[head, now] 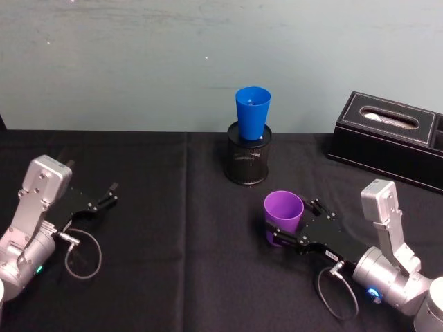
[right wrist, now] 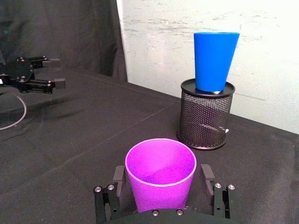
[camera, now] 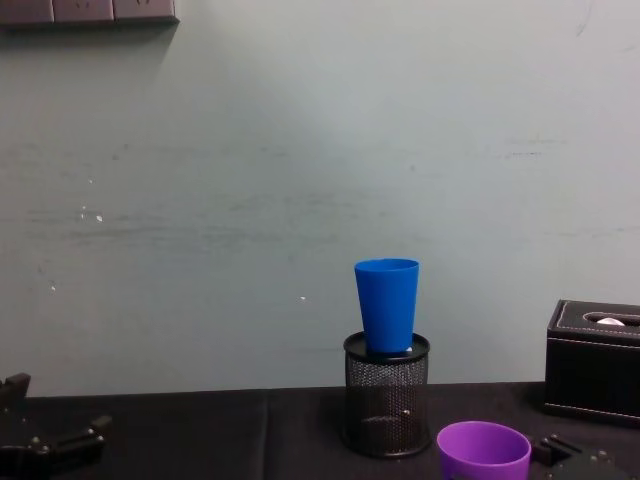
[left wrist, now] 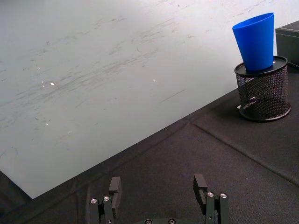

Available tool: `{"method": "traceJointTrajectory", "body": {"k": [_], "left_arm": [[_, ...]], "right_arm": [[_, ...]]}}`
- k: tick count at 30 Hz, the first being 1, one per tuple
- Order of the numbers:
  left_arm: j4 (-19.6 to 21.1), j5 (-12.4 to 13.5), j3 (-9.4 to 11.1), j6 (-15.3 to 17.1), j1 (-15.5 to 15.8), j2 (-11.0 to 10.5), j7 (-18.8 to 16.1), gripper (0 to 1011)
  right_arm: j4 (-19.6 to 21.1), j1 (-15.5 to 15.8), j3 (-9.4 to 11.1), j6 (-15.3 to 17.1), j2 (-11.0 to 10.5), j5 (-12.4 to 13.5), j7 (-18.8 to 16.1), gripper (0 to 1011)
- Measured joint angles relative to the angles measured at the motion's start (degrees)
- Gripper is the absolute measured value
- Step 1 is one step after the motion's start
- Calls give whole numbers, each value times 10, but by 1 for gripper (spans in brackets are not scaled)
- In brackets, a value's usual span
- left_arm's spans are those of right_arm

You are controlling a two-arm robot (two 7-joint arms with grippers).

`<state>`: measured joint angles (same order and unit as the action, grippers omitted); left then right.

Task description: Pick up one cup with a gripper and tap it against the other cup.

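Within right gripper (right wrist: 162, 173), smooth plain tapered purple cup (right wrist: 161, 189)

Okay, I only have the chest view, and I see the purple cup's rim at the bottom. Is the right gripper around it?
Observer: Yes. In the right wrist view the right gripper straddles the purple cup, one finger each side, jaws open, not clamped.
Operator: Is it touching the blue cup?
Observer: No. The head view shows bare black cloth between them; the blue cup stands on the mesh holder, farther back.
Operator: And the left arm?
Observer: The left wrist view shows the left gripper open, holding nothing.
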<state>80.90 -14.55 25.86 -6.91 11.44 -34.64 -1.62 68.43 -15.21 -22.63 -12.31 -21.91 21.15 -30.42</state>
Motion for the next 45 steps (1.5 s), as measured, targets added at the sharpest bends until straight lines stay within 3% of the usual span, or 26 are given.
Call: {"method": "traceJointTrajectory", "body": {"k": [14,28,32,37,45], "left_arm": [[0,0,0,0,0,0,0,1011],[0,0,0,0,0,0,0,1011],[0,0,0,0,0,0,0,1012],[0,0,0,0,0,0,0,1011],[0,0,0,0,0,0,0,1011]], "right_arm": [[-27,-17,6,-6,18,-6,-17,1003],[-29,-18,7,-6,19,-5,-20,1003],[-29,-18,7,-5,19,-5,-20,964],[-28,-18,7,-5,18,-5,-19,830],[-28,-17,7,-5,18,-5,-18,762]]}}
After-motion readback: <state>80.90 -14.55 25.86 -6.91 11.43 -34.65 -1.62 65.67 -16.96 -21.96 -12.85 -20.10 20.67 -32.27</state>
